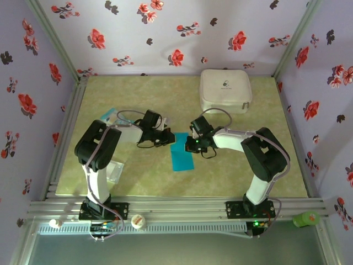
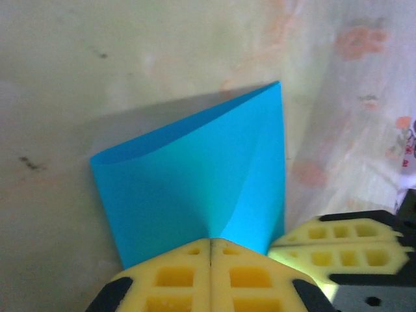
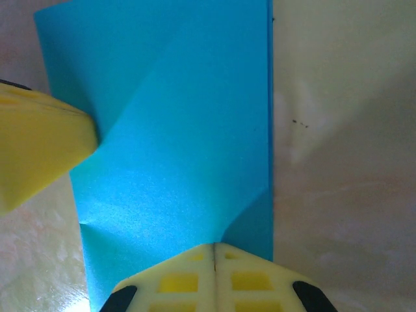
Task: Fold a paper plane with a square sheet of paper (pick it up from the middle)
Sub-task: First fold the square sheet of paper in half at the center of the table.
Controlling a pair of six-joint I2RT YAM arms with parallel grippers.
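We hold the folded blue paper [image 1: 182, 157] with both arms. The left gripper [image 2: 211, 242] and right gripper [image 3: 214, 246] are clamped on its end nearest the white case [image 1: 225, 90]. Its long axis runs away from the case along the counter [image 1: 138, 99].

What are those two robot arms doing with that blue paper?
They are folding a paper plane. The left claw and the right claw are both pinched shut on the teal-blue sheet of paper, side by side. The sheet is already doubled over and bends up where they hold it, but it isn't a plane yet. A white case sits at the back.
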